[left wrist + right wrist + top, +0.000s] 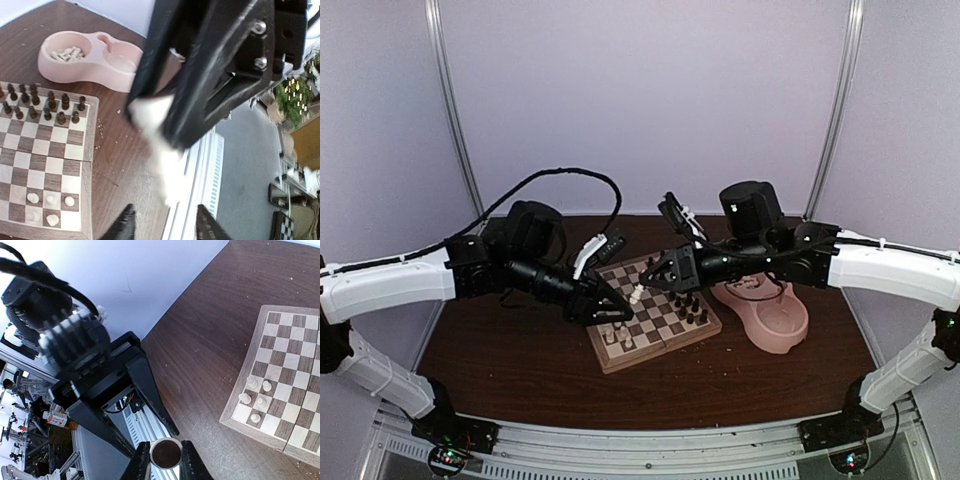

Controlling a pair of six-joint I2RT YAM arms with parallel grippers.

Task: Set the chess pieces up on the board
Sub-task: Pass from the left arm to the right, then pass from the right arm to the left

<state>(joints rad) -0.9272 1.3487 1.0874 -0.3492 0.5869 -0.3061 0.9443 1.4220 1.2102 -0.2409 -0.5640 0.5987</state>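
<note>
Grips a cream-white turned chess piece [166, 452] in the black right gripper [166, 464], above the left half of the square checked wooden board [660, 325]. Holds the black left gripper [165, 220] parted beside it, grasping nothing. Shows five more cream pieces [51, 200] at the board's near left corner.

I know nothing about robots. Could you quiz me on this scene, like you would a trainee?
1. How many white pieces stand on the board?
2. True or false: more white ones lie in the pink bowl.
3. Which gripper holds the piece in the air? A) left B) right
Key: 1. Five. 2. True. 3. B: the right gripper grips it; the left gripper is open.
</note>
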